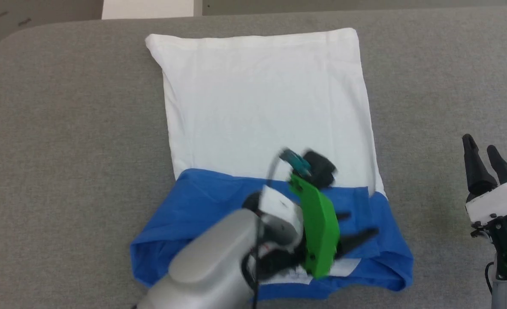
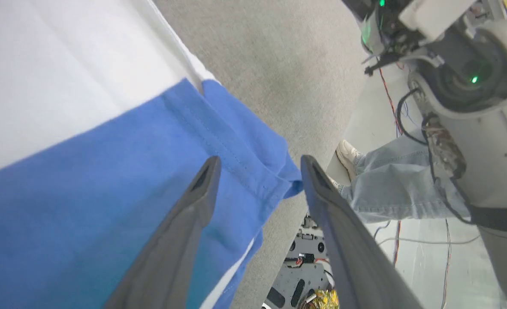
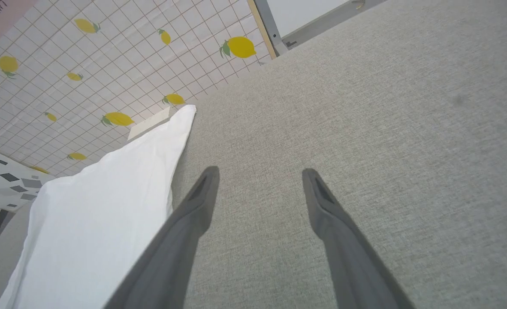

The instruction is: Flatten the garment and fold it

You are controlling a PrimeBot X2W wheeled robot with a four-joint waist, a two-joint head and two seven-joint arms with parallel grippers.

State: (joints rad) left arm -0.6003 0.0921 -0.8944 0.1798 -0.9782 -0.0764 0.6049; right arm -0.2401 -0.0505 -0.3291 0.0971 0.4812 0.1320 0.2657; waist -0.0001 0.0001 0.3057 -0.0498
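The garment (image 1: 262,98) lies on the grey table (image 1: 64,128), its white body spread flat towards the far edge. The blue shoulders and sleeves are folded over at the near end. My left gripper (image 1: 356,226) hovers over the blue part near its right corner, fingers pointing right. In the left wrist view my left gripper (image 2: 260,165) is open above the blue sleeve hem (image 2: 236,141) and holds nothing. My right gripper (image 1: 480,143) stands open over bare table to the right of the garment. In the right wrist view the right gripper (image 3: 260,171) is empty, with the garment's white edge (image 3: 107,206) to its left.
Past the table's near edge, the left wrist view shows a person's leg in jeans (image 2: 390,180) with a pale shoe, plus the robot's base and cables. My right arm (image 2: 472,86) is at that view's upper right. A lemon-patterned wall (image 3: 86,51) is beyond the table.
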